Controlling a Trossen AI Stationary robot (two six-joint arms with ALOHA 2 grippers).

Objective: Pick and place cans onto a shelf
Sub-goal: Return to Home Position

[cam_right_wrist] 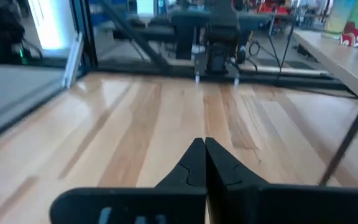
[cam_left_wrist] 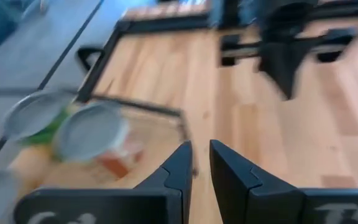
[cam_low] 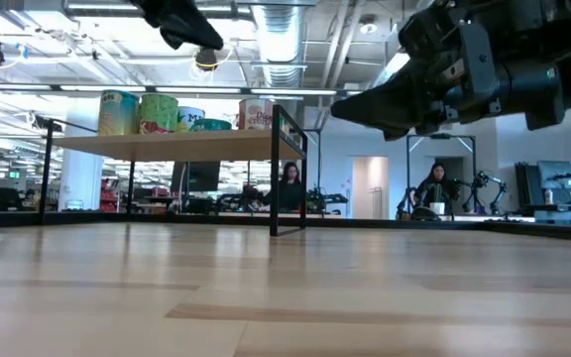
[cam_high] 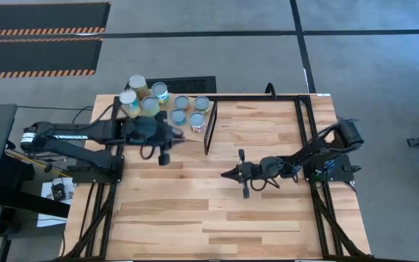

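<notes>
Left claw (cam_left_wrist: 199, 149): empty, its two fingers a narrow gap apart. It hangs at the near edge of the shelf (cam_low: 167, 147), just beside the nearest cans (cam_high: 150, 105), and points across the surface (cam_high: 253, 225) towards the other arm.

Cans: eight are counted from above, clustered together at the far left corner of the surface. The low view shows them upright on the light wooden shelf board, which a thin black frame carries. No can shows on the bare planks.

Right claw (cam_high: 228, 175): fingers pressed together on nothing. It is held above the middle of the surface, well apart from the shelf, with its arm reaching in from the right-hand edge.

Step in hand: with every visible can on the shelf and both claws empty, the placing work appears complete. The moment is best read as the withdrawal to a rest pose.

Next move: no grasp is called for. The left arm would need to rise clear and draw back towards its base at the left edge without brushing the nearest can tops or the black frame post. The right arm would need only to fold back towards its own base over open planks.
</notes>
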